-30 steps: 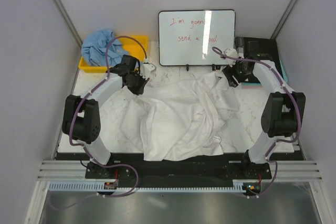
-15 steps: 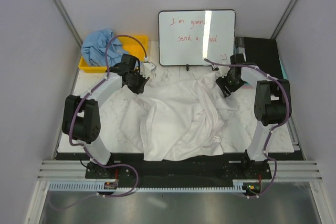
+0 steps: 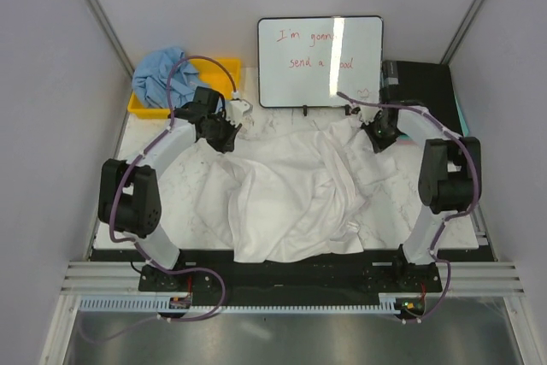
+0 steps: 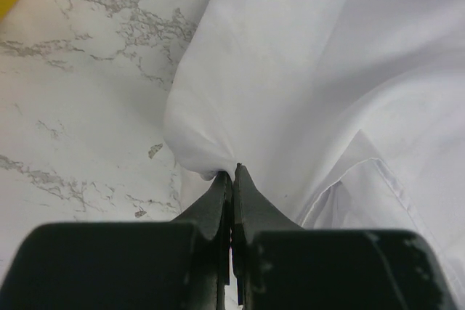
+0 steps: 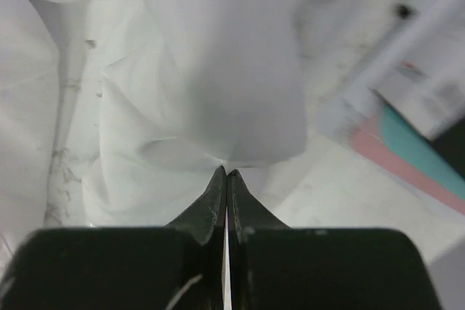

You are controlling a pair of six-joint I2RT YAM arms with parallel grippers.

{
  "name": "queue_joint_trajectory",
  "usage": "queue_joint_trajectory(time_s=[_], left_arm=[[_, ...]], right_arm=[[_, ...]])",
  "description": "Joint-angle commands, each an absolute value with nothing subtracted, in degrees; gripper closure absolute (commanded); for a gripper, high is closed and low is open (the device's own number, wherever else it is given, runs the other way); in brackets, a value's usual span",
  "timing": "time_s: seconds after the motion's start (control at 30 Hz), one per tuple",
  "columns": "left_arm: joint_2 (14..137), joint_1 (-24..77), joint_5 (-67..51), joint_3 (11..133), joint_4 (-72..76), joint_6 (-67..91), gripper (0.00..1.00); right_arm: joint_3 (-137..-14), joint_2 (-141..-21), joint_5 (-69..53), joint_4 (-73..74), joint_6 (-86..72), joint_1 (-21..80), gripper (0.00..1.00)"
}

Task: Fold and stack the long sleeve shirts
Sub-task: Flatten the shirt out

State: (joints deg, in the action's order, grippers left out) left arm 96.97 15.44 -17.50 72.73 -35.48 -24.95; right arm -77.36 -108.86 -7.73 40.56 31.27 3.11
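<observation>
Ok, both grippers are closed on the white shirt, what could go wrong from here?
1. The left gripper and right gripper pinch only small tucks of the white shirt at their very tips; either could slip on lifting.
2. The shirt lies bunched with layers overlapping in the middle, so pulling may drag it crumpled rather than spread it.
3. The right gripper works close to the whiteboard; a lift could knock it.

Plain white shirt; light blue shirt; yellow bin; table white marble, grey veins; whiteboard red writing.
</observation>
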Motion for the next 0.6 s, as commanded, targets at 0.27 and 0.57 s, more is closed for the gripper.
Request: queue_joint_trajectory(time_s=[0.27, 0.57], left_arm=[[87.88, 14.24, -13.46, 76.89, -17.77, -19.69, 0.98], [103.70, 9.67, -5.89, 91.31, -10.37, -18.98, 0.98]], right_arm=[[-109.04, -107.29, 6.23, 18.66, 36.65, 1.40, 1.00], [-123.57, -125.67, 11.51, -9.99, 43.84, 8.52, 0.81]])
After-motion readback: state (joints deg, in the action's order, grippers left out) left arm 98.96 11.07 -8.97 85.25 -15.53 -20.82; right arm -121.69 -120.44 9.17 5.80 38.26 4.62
